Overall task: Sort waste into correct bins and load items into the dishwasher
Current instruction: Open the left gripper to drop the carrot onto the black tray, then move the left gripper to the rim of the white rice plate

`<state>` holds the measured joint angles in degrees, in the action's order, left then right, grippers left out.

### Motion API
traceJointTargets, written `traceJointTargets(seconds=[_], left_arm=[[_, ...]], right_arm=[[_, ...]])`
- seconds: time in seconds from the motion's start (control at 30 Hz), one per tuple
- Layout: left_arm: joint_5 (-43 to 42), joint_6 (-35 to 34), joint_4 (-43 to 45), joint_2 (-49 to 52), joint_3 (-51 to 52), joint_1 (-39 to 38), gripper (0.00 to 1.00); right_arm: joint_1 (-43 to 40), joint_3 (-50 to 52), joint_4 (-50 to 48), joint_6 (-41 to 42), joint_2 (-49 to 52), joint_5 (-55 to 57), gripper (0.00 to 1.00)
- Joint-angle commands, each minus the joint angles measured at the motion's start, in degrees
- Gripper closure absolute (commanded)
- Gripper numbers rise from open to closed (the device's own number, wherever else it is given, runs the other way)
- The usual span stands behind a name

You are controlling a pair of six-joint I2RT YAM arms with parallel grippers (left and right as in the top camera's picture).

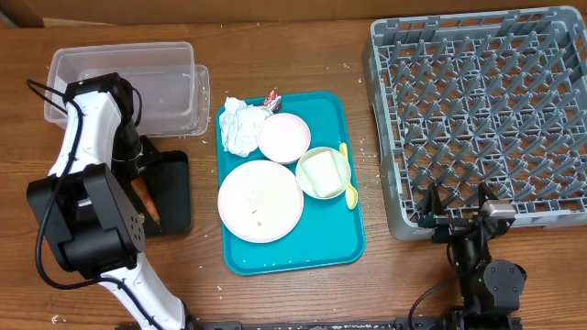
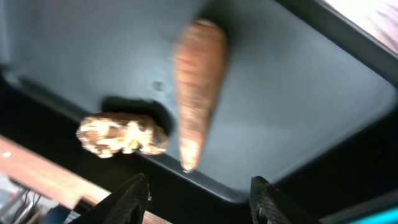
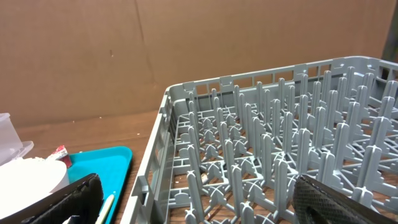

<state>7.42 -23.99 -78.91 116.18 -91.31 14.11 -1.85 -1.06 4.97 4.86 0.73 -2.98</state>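
Overhead, my left arm stretched across the black tray point(image 1: 174, 188) on the left side of the table point(image 1: 385, 284), with the clear tub point(image 1: 165, 87) just beyond it. Through the left wrist camera, my left gripper point(image 2: 199, 202) hung over that tray with its fingers apart and nothing between them. The carrot piece point(image 2: 199, 87) lay flat on the tray floor, blurred, its narrow end pointing toward my fingertips. The brown food chunk point(image 2: 122, 135) lay just beside it, close to the tray's rim; I could not tell whether the two touched.

My right gripper point(image 1: 456, 213) sat at the near edge of the grey dish rack point(image 1: 477, 110), its fingers spread wide and holding nothing.

Between my arms sat the teal tray point(image 1: 326, 243). The crumpled napkins point(image 1: 240, 126) lay at its far left corner, with the red-and-white wrapper point(image 1: 273, 98) just beside them at the far edge. The pink plate point(image 1: 283, 137) sat next to the napkins. The large white plate point(image 1: 260, 200) was nearer me, with a few specks of rice on it. To its right stood the pale green cup point(image 1: 323, 172), with something white inside it. The yellow spoon point(image 1: 348, 179) lay along the cup's right side.
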Motion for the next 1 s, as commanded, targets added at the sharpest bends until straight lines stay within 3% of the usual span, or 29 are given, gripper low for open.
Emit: traceJointTargets(seconds=[0.0,0.4,0.5,0.97], left_arm=[[-8.9,7.5,-0.3,0.3,-0.1,-2.5,0.43],[-9.8,7.7,3.0,-0.8,-0.1,-18.4,0.42],[-9.8,8.1,4.7,-0.8,0.0,-19.9,0.48],[-14.8,23.4,7.1,-0.8,0.9,-24.7,0.53]], right_arm=[[0.0,0.6,-0.4,-0.2,-0.6,-0.1,0.00],[0.0,0.6,-0.4,-0.2,-0.6,-0.1,0.00],[0.0,0.6,-0.4,-0.2,-0.6,-0.1,0.00],[0.0,0.6,-0.3,-0.2,-0.6,-0.1,0.00]])
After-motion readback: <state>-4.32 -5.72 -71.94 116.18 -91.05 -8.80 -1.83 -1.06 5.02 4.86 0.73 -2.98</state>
